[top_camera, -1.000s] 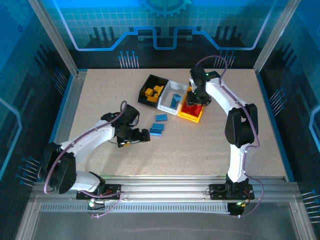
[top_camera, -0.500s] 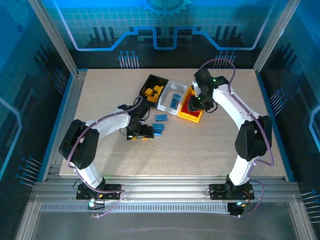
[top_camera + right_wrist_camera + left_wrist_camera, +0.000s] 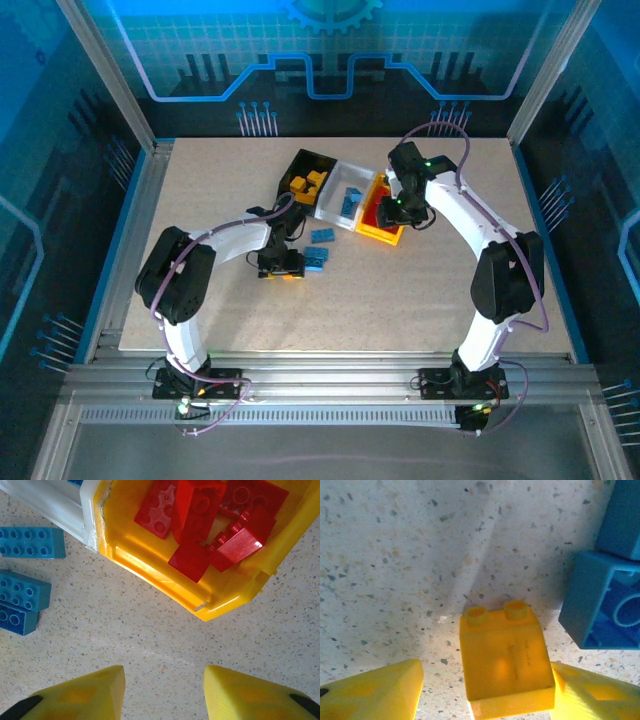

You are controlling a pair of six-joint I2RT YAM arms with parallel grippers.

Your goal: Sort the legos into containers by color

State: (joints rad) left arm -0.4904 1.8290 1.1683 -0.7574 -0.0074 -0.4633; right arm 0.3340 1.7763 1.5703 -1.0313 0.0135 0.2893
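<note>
Your left gripper [image 3: 283,266] has slid right to the yellow brick [image 3: 502,657] lying on the table [image 3: 395,555] just left of two blue bricks [image 3: 602,595]. Its jaws have narrowed but stand spread, the right finger [image 3: 590,690] just beside the brick and the left finger [image 3: 380,690] apart from it. Your right gripper [image 3: 165,685] hangs spread and empty over the table at the near side of the yellow bin [image 3: 150,567], which holds red bricks [image 3: 200,510]. Left of that stand the white bin [image 3: 335,215] and the black bin [image 3: 290,195].
</note>
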